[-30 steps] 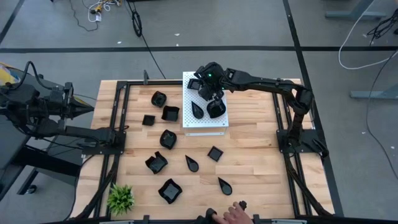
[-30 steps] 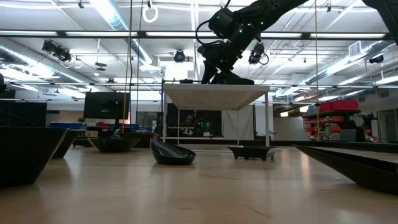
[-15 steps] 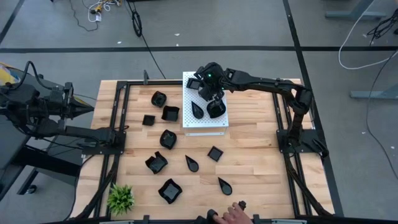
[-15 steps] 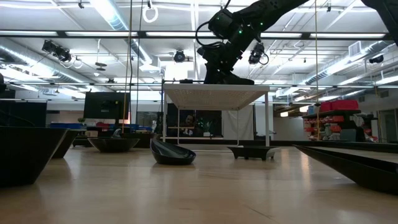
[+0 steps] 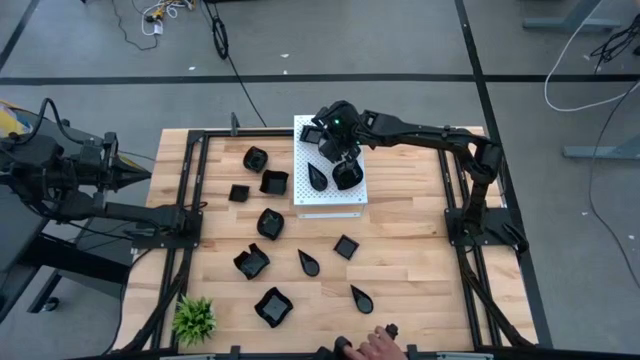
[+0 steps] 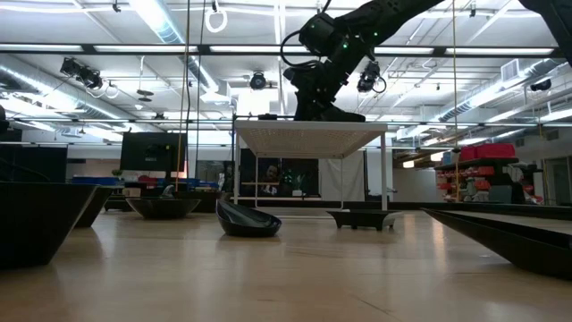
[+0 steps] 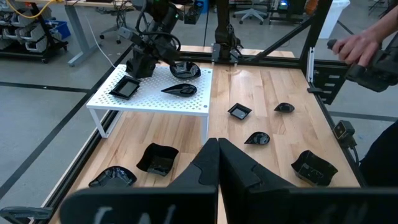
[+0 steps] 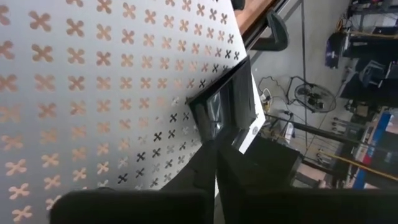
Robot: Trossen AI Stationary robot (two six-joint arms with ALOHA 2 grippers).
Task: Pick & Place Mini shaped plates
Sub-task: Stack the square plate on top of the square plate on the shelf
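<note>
A: What does the right gripper [image 8: 215,146] do at this moment?

B: Its two fingers are pressed together, with almost no gap. The tips stand at the near rim of a square plate [image 8: 229,102], which lies on the white board [image 8: 93,93]. I cannot tell if the rim is really pinched between them.

A: And the other mini plates?

B: A teardrop plate [image 5: 318,177] and a rounded plate [image 5: 348,176] are also on the board, side by side. The remaining ones are scattered on the wooden table [image 5: 420,230] below, for example a polygonal plate [image 5: 270,223].

A: How will such a plate handle?

B: I think it is light and stiff, but glossy, so probably slippery. The raised rim is the only good place to hold: one finger inside, one outside. A weak pinch may let it tilt or slide out.

A: The left gripper [image 7: 217,149]?

B: Closed, empty, waiting at the left edge of the table.
</note>
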